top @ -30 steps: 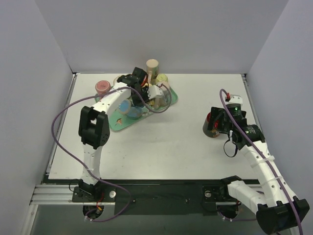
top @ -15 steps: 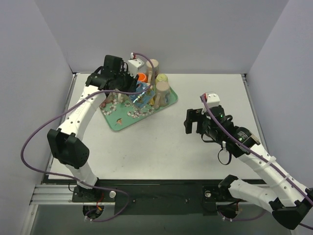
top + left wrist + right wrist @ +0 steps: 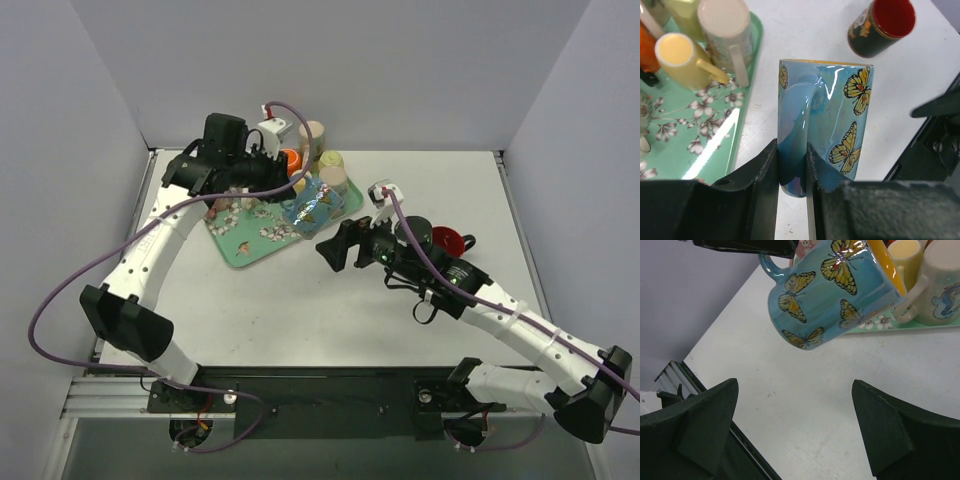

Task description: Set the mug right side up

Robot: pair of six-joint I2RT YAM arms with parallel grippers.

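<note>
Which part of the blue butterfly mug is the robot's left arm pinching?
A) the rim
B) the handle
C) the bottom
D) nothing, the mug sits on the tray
B: in the left wrist view, the left end effector is closed on the handle of the blue butterfly mug.

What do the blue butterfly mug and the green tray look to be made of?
The blue butterfly mug looks like glazed ceramic: sharp white highlights on a glossy, thick-walled body with printed butterflies. The green tray is probably plastic or melamine with a semi-gloss finish: a broad light streak runs across its flower print, and its raised rim is thin. Lacquered metal cannot be ruled out.
</note>
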